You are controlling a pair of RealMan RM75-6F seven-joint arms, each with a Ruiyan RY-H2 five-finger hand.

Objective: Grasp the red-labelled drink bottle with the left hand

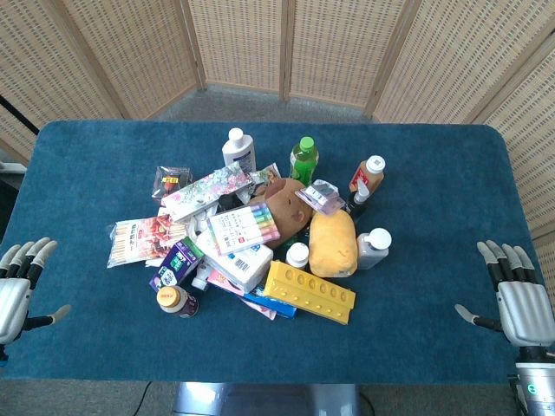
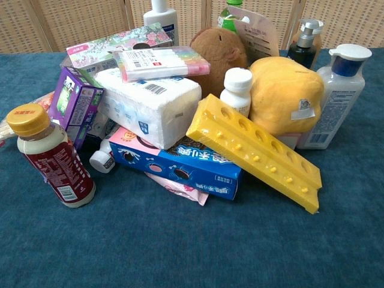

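The red-labelled drink bottle (image 1: pixel 177 302) (image 2: pixel 53 157) has a gold cap and a dark red label. It stands upright at the near left edge of the pile, beside a purple box (image 1: pixel 177 263) (image 2: pixel 78 105). My left hand (image 1: pixel 19 284) hovers open at the table's left edge, well to the left of the bottle, holding nothing. At the far right edge my right hand (image 1: pixel 515 295) is open too, fingers spread. Neither hand shows in the chest view.
A pile fills the middle of the blue table (image 1: pixel 416 173): yellow tray (image 1: pixel 310 292), tissue pack (image 2: pixel 150 105), blue biscuit box (image 2: pixel 180 165), yellow sponge (image 1: pixel 333 243), brown plush (image 1: pixel 284 206), several bottles, and a snack packet (image 1: pixel 146 237). Bare cloth lies between each hand and the pile.
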